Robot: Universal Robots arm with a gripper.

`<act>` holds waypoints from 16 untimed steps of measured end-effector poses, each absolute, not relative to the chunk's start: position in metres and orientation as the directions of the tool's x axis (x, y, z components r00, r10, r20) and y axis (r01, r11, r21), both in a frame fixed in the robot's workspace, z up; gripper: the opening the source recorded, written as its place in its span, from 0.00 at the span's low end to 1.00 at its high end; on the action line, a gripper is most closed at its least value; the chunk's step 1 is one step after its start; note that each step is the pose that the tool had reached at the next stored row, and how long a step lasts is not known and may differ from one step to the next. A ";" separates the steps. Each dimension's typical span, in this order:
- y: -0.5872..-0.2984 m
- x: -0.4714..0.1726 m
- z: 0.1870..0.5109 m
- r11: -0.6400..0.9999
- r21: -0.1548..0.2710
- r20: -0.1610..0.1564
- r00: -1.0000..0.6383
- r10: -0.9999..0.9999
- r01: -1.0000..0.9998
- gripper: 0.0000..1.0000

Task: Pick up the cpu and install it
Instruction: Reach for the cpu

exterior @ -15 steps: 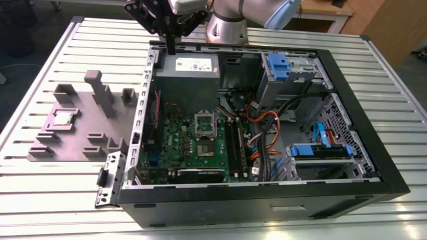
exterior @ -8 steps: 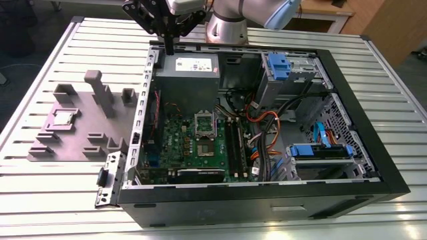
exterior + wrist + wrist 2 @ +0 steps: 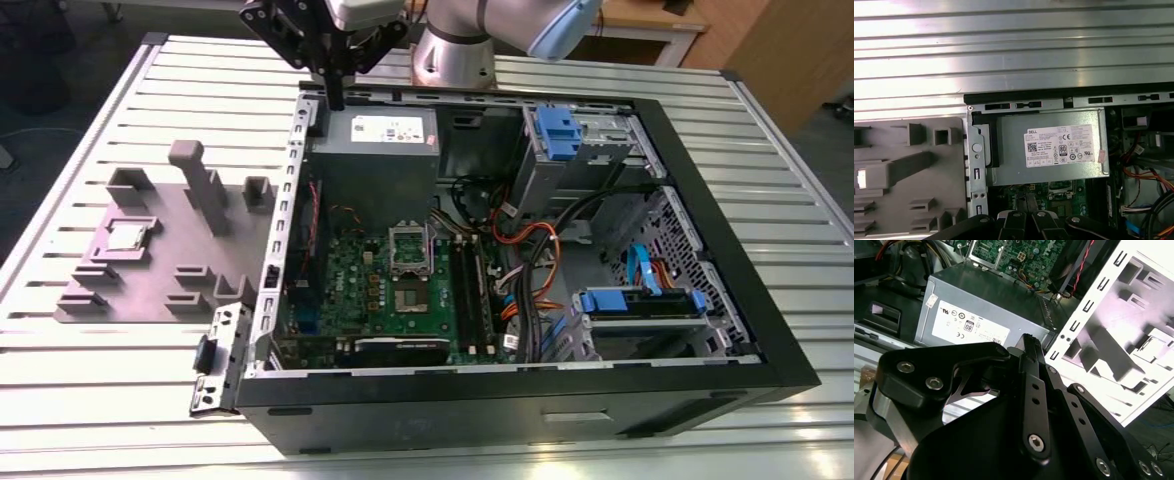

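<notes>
Plainly the work stands at its opening step, the approach to the pick-up; the cpu (image 3: 127,236) lies flat in a recess of the gray fixture plate (image 3: 147,278) at the middle left of the exterior frame, on the slatted bench (image 3: 80,400) and outside the computer case (image 3: 747,330), with nothing touching it. The hand (image 3: 334,100) hangs at the upper centre-left of that frame, over the case's far corner and just above the gray power supply (image 3: 374,170), well apart from the chip; in both wrist views its black fingers (image 3: 1026,347) lie clenched against each other with nothing between them.

Inside the case the green motherboard (image 3: 360,290) lies bare in the lower centre of the exterior frame, and what looks like the open socket (image 3: 407,296) sits on it below an upright silver frame (image 3: 410,250); no chip is seated there, so none of the install is done.

By my reading, the pick-up calls for the hand to cross from the case's corner to the fixture, spread its fingers, and come down squarely over the chip so the fingers close on its edges rather than its top; the fixture's raised blocks (image 3: 200,185) stand near the recess, so a straight vertical descent seems the safer line.
</notes>
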State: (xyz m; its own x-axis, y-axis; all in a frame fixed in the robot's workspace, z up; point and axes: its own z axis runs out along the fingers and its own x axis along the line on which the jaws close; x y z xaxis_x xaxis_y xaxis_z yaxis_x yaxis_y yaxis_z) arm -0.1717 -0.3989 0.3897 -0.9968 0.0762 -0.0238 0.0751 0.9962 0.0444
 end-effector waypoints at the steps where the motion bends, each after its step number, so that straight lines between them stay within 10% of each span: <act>1: -0.399 -0.172 0.390 0.996 0.044 -0.024 -0.997 0.076 0.075 0.11; 16: -0.399 -0.176 0.388 0.996 0.044 -0.021 -0.997 0.076 0.075 0.11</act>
State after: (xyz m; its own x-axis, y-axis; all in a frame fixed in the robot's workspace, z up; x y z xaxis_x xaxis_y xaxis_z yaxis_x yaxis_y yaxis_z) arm -0.1760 -0.3989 0.3882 -0.9969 0.0762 -0.0213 0.0753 0.9962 0.0441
